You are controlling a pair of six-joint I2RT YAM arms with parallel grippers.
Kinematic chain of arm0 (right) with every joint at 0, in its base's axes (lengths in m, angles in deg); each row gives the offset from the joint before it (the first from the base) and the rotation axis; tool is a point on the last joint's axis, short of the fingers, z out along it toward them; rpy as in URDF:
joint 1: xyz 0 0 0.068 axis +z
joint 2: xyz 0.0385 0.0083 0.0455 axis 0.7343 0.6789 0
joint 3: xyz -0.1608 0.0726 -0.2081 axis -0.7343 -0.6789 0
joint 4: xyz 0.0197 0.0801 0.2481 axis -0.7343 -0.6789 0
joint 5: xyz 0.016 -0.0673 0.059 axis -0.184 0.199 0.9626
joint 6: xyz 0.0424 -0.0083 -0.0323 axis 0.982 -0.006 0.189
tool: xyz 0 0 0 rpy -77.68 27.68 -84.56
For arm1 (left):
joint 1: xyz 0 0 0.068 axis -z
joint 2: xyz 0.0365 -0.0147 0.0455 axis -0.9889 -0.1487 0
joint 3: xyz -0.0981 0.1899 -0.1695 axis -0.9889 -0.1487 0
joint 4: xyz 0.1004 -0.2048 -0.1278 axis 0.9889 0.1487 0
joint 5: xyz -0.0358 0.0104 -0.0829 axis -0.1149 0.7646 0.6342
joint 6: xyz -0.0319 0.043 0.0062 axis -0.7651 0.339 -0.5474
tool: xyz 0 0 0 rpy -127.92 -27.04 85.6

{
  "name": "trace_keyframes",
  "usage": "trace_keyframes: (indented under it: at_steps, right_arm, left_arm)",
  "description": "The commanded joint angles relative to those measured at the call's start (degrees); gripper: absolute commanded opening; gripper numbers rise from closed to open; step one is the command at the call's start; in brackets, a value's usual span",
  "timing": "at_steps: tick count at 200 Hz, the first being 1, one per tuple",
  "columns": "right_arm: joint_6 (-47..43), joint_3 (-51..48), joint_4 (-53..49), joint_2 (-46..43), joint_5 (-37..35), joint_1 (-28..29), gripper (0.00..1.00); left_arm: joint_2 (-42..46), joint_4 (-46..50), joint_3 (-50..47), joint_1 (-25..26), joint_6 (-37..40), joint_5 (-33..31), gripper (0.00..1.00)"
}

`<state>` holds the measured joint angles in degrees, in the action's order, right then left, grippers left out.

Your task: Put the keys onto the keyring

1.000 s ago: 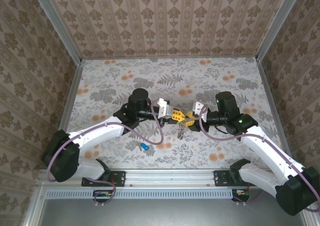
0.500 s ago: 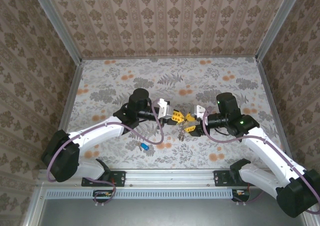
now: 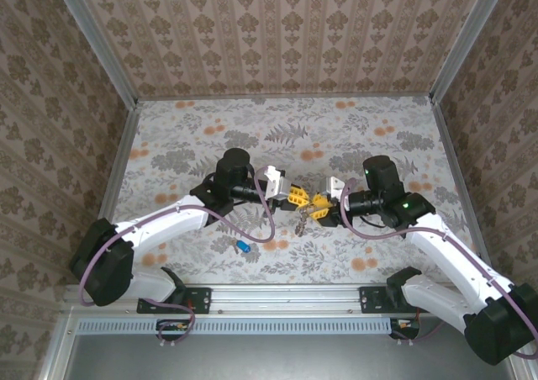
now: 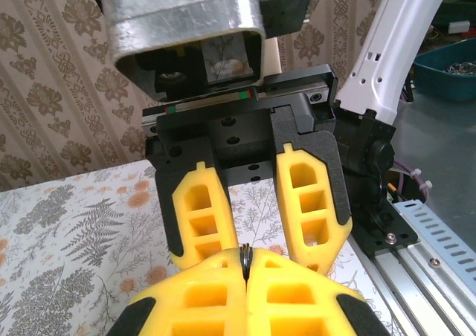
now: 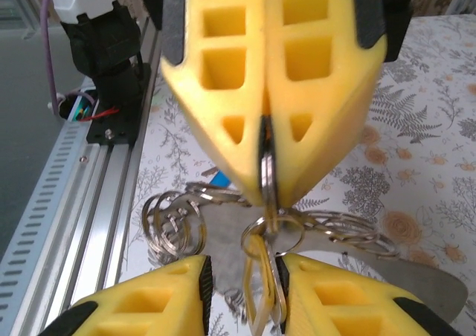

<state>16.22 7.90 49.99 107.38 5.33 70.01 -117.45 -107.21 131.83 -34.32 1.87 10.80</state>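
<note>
Top external: fixed, high behind the arm bases [image 3: 105,271]; looks down and forward; far; takes in the whole tabletop [image 3: 210,119].
Left wrist: on the left arm [image 3: 168,220]; looks along its own jaws toward the right side; very near; the right gripper [image 4: 251,232] faces it.
Right wrist: on the right arm [image 3: 445,245]; looks along its own jaws toward the left side; very near; the left gripper [image 5: 264,191] faces it.
Shared: the tabletop's near middle, where the grippers meet; the wrist views face each other.

Keyring [image 5: 265,174] stands upright, pinched edge-on in the left fingers [image 5: 223,91], silver loops spilling below. Yellow-headed key [image 5: 259,300] dangles just beneath. Blue-headed key [image 3: 242,246] lies alone on the tabletop [image 3: 378,128].
</note>
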Motion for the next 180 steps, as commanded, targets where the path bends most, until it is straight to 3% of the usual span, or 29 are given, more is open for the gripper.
trace_keyframes:
  at_steps: [1,64,99,180]
  right_arm:
    - [2.4,-1.44,3.23,0.28,2.48,-0.03,0.32]
    - [2.77,-2.31,3.52,1.32,0.29,0.03,0.25]
    - [2.16,-1.51,2.34,1.36,0.28,-0.03,0.05]
    - [-0.41,3.02,-4.61,-2.05,-4.45,-0.34,0.0]
  left_arm:
    - [2.0,-0.43,1.97,-0.35,1.27,1.95,0.0]
    - [2.35,-0.78,1.58,-0.42,1.23,1.42,0.0]
    - [2.35,0.1,1.46,-0.43,1.69,0.82,0.0]
    - [3.84,8.5,1.63,-0.38,5.75,-2.04,0.0]
